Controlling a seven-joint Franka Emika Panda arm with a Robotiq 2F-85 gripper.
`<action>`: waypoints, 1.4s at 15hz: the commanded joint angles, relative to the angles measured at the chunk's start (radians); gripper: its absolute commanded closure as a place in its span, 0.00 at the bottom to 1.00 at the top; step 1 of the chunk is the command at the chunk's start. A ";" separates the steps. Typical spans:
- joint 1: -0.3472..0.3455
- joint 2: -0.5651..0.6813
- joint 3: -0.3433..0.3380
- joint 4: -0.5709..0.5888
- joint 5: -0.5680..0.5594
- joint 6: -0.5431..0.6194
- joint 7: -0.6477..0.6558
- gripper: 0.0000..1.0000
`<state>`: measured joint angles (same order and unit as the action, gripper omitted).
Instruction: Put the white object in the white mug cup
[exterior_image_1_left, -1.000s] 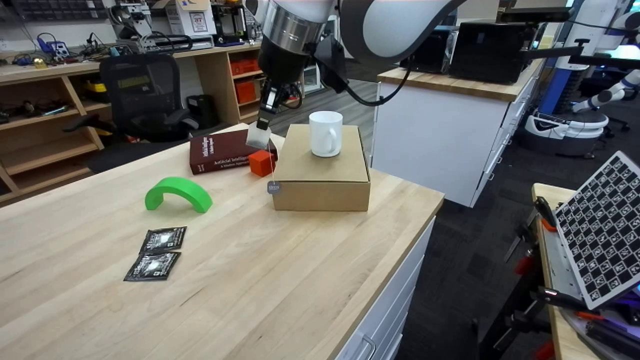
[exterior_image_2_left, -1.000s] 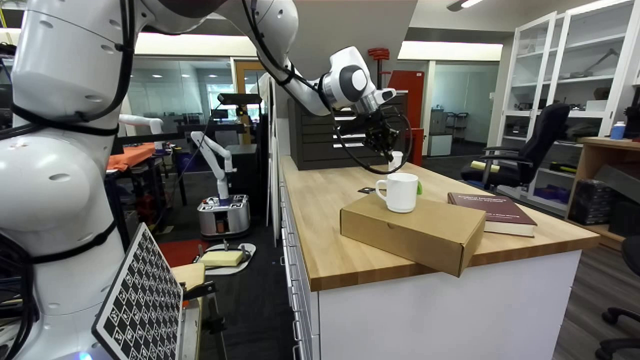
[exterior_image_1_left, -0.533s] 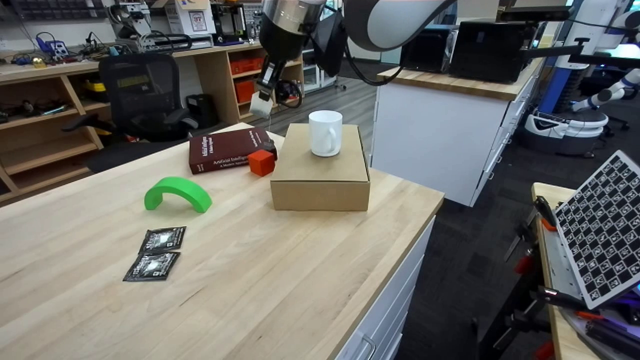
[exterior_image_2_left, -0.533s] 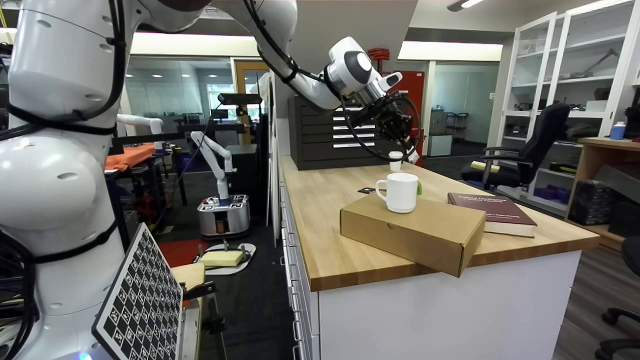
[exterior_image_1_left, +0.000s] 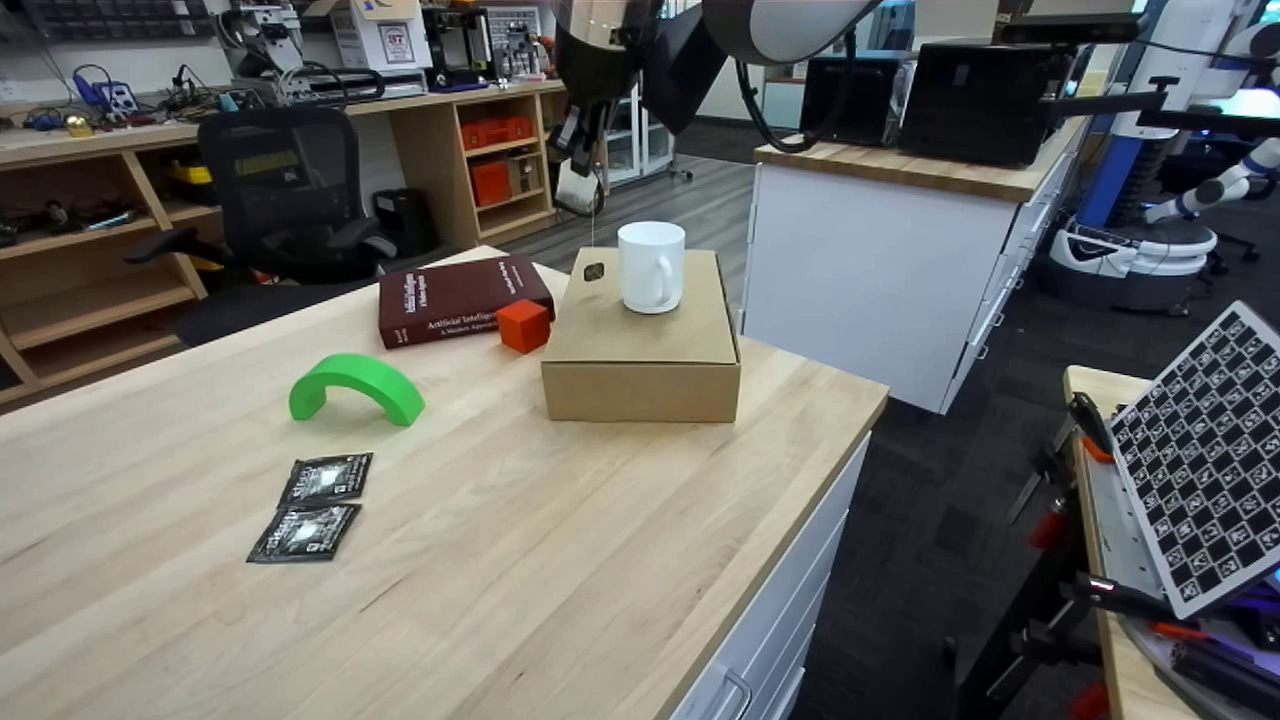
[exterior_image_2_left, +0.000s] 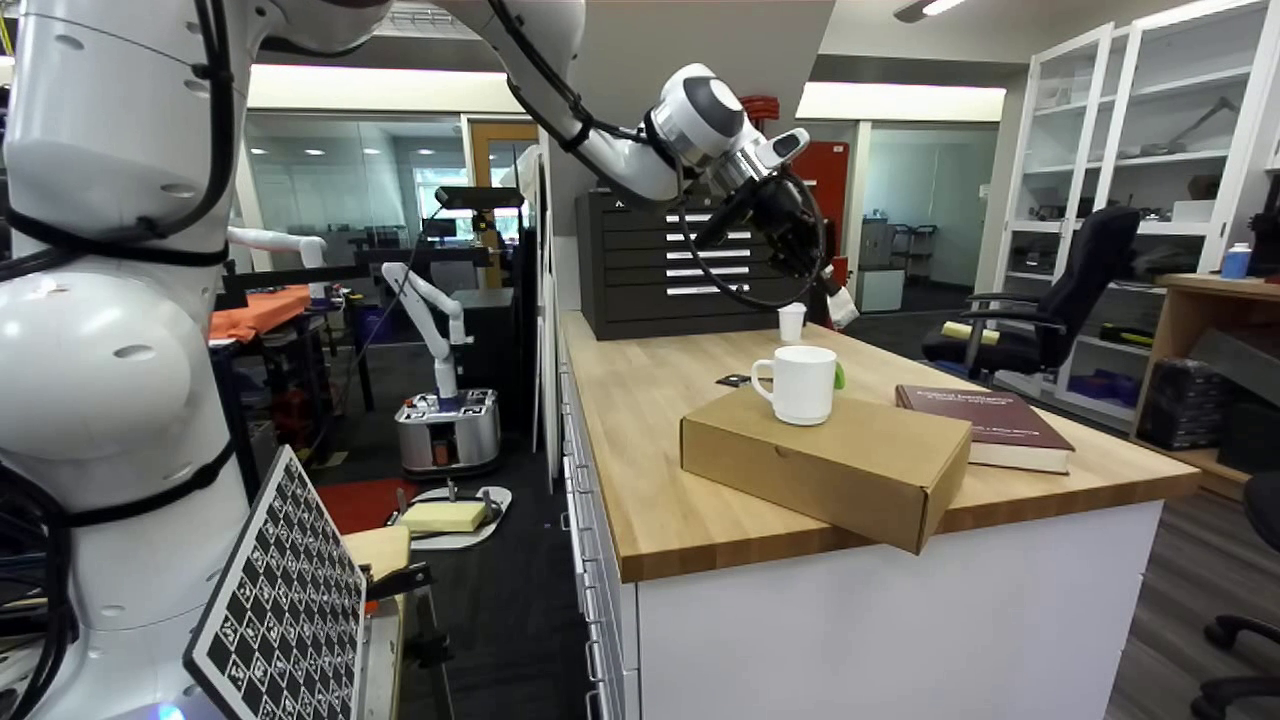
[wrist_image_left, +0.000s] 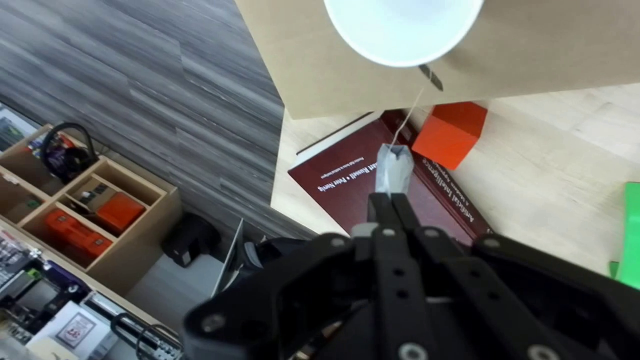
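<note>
The white object (exterior_image_1_left: 578, 188) is a small whitish pouch like a tea bag, with a thin string and a dark tag (exterior_image_1_left: 594, 271). My gripper (exterior_image_1_left: 574, 160) is shut on its upper end and holds it in the air, up and to the left of the mug in that exterior view. It also shows in an exterior view (exterior_image_2_left: 842, 307) and hangs from the fingertips in the wrist view (wrist_image_left: 394, 169). The white mug cup (exterior_image_1_left: 651, 267) stands upright on the cardboard box (exterior_image_1_left: 640, 391); it shows in an exterior view (exterior_image_2_left: 803, 385) and partly in the wrist view (wrist_image_left: 405, 30).
A maroon book (exterior_image_1_left: 450, 298) and a red cube (exterior_image_1_left: 524, 326) are beside the box. A green arch (exterior_image_1_left: 357, 386) and two black sachets (exterior_image_1_left: 310, 508) lie on the table. A small white cup (exterior_image_2_left: 791, 322) stands at the far end in an exterior view.
My gripper has risen from above the book with the white object and shifted sideways, closer to the mug. The tag now hangs in front of the box's top. The mug and box have not moved.
</note>
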<state>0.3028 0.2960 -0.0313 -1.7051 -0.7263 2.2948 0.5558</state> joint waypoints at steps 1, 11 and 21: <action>-0.002 -0.058 0.018 -0.031 -0.024 -0.115 0.076 0.97; -0.032 -0.028 0.056 -0.044 0.070 -0.246 0.085 0.98; -0.027 -0.002 0.053 -0.044 0.127 -0.249 0.072 0.98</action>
<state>0.2981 0.3020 -0.0010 -1.7434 -0.6280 2.0695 0.6324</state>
